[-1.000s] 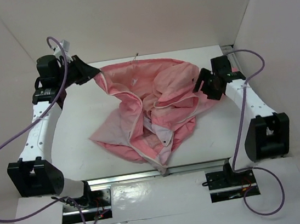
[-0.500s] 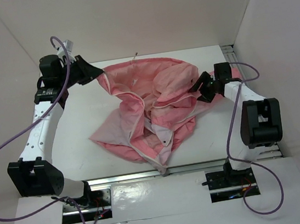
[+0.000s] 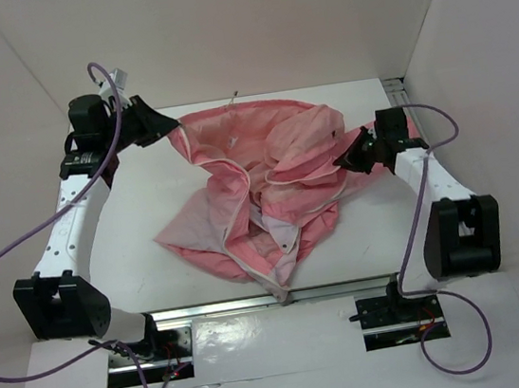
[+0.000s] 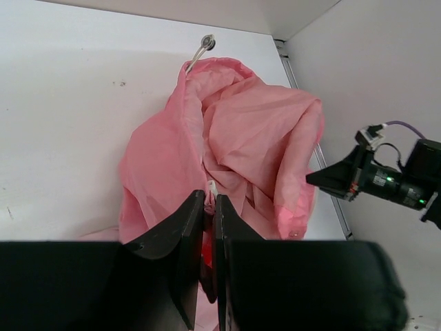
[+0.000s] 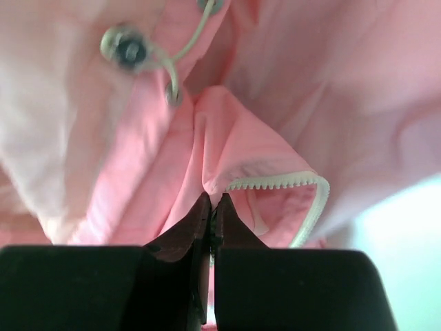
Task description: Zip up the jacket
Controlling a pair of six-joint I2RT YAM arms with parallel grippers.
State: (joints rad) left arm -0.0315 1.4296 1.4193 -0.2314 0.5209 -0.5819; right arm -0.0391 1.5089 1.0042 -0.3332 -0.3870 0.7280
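The jacket [image 3: 235, 149] lies crumpled in the middle of the table [image 3: 137, 210]. Towards the table's far left, the left gripper [image 3: 171, 126] pinches the jacket's edge with its fingers nearly together. Towards the table's right side, the right gripper [image 3: 338, 159] is clamped tight on a fold beside the zipper [image 5: 275, 183].

No word, label, brand mark, number or sign can be read in any view. The round metal fitting [image 5: 124, 47] on the jacket [image 5: 262, 69], seen close from the right wrist, is too blurred to show any marking.
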